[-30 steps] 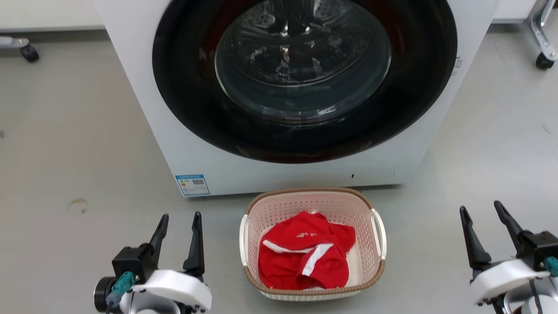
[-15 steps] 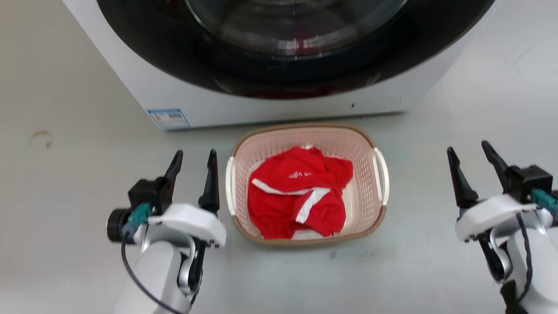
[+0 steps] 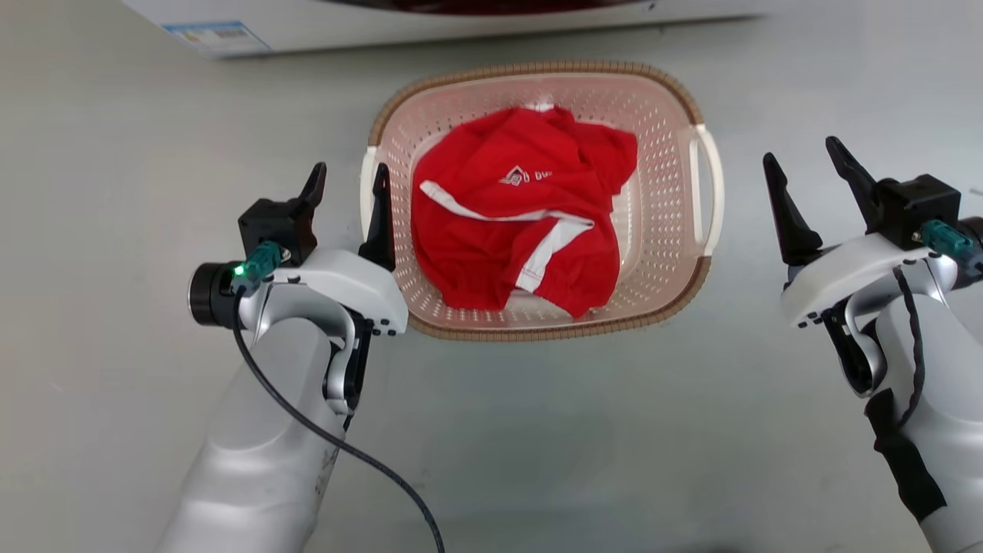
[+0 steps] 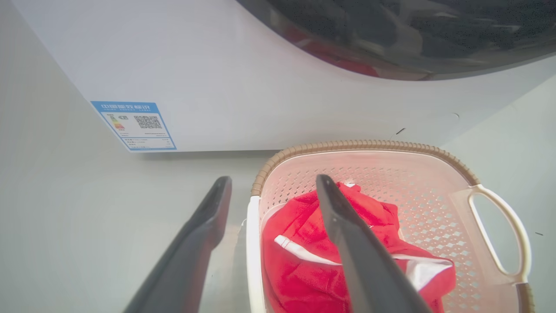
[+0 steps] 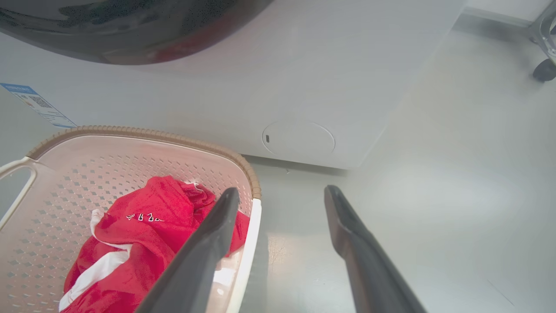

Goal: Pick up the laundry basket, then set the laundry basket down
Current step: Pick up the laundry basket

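The laundry basket [image 3: 662,192], pale pink with a brown rim and white side handles, stands on the grey floor in front of the washer and holds a crumpled red garment [image 3: 522,207]. My left gripper [image 3: 350,175] is open at the basket's left side. In the left wrist view one finger [image 4: 360,252] is over the inside, the other is outside, and the white left handle [image 4: 251,243] lies between them. My right gripper [image 3: 802,155] is open beside the right handle [image 3: 710,192], a small gap away. In the right wrist view that handle [image 5: 248,248] sits just past the inner finger [image 5: 204,252].
The white washer's lower front [image 4: 260,65] rises directly behind the basket, carrying a blue label [image 4: 134,126] and a round service cover [image 5: 299,139]. A caster wheel [image 5: 543,69] stands far off at the right. Bare floor [image 3: 576,445] lies around the basket.
The head camera has tilted down, so the washer has slid out of the top. My left gripper has closed in on the basket's left handle, and the right gripper has come nearer the right side.
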Available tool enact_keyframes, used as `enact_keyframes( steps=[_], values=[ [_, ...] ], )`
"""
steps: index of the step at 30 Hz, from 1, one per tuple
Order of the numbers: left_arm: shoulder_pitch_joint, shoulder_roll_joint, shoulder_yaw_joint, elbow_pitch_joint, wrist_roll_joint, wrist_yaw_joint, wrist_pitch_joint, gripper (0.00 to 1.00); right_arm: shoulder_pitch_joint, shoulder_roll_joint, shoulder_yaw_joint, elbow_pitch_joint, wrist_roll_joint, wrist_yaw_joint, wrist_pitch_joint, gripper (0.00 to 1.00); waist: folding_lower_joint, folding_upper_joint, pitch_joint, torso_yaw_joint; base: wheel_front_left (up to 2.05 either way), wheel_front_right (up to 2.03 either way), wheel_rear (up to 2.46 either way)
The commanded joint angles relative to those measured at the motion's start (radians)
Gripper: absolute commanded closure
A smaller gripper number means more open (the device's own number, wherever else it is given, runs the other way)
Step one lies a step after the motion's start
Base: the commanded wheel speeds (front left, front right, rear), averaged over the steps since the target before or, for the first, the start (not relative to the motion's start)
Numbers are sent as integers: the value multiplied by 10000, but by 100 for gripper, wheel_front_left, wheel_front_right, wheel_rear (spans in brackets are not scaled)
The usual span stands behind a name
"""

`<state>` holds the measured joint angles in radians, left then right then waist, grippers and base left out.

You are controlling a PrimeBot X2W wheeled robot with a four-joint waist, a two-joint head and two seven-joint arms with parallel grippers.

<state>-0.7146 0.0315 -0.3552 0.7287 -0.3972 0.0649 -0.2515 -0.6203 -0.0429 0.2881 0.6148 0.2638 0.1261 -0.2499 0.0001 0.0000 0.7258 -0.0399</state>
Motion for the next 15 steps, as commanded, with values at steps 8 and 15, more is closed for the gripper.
enact_keyframes(
  steps=[8, 15],
  values=[
    [-769, 187, -79, 457, -363, 333, -103, 0, -495, -74, 650, 107, 397, 46, -118, 0, -1, 0, 1345, -56, 0, 0, 0],
    [-1223, 187, -318, 543, -463, 498, -103, 0, -974, -74, 878, 200, 431, 46, -118, 0, -1, 0, 2076, -87, 0, 0, 0]
  ],
)
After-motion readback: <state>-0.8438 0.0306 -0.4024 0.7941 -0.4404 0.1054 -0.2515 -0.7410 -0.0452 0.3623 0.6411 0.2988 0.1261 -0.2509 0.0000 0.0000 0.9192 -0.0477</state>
